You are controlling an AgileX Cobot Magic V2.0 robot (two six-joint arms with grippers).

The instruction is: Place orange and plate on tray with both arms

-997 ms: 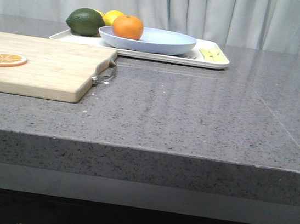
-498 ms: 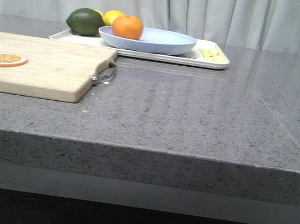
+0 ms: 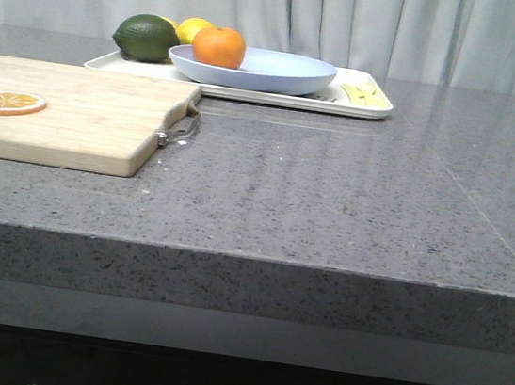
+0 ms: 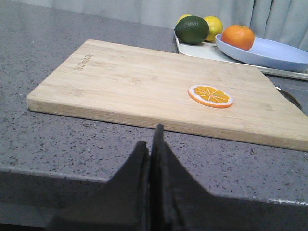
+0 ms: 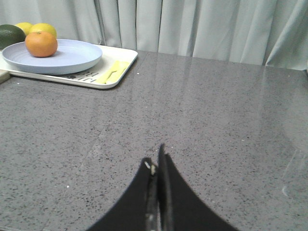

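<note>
The orange (image 3: 220,46) sits on the plate (image 3: 264,70), and the plate sits on the tray (image 3: 363,109) at the far edge of the worktop (image 3: 332,202), a bit toward the left. So the job looks done: both things are on the tray. Behind the orange are a dark green fruit (image 3: 146,36) and a yellow lemon (image 3: 193,27), also on the tray, and something pale yellow (image 3: 365,95) lies on the tray's right end. A wooden board (image 3: 69,111) lies near the left edge of the worktop, just in front of the tray, with a flat orange slice (image 3: 6,102) on it. No arm shows in the front view. The left gripper (image 4: 150,149) hangs low by the near edge, in front of the board, with its two fingers pressed together and nothing between them. The right gripper (image 5: 158,166) is also pulled back toward the near edge, over bare grey stone, with its fingers together and nothing held. The step now seems to be just resting back, away from the tray. To do that well, I think both arms should keep low and well apart from the tray and the board, so nothing gets bumped. The orange is round and could roll on the shallow plate if the tray were knocked.
</note>
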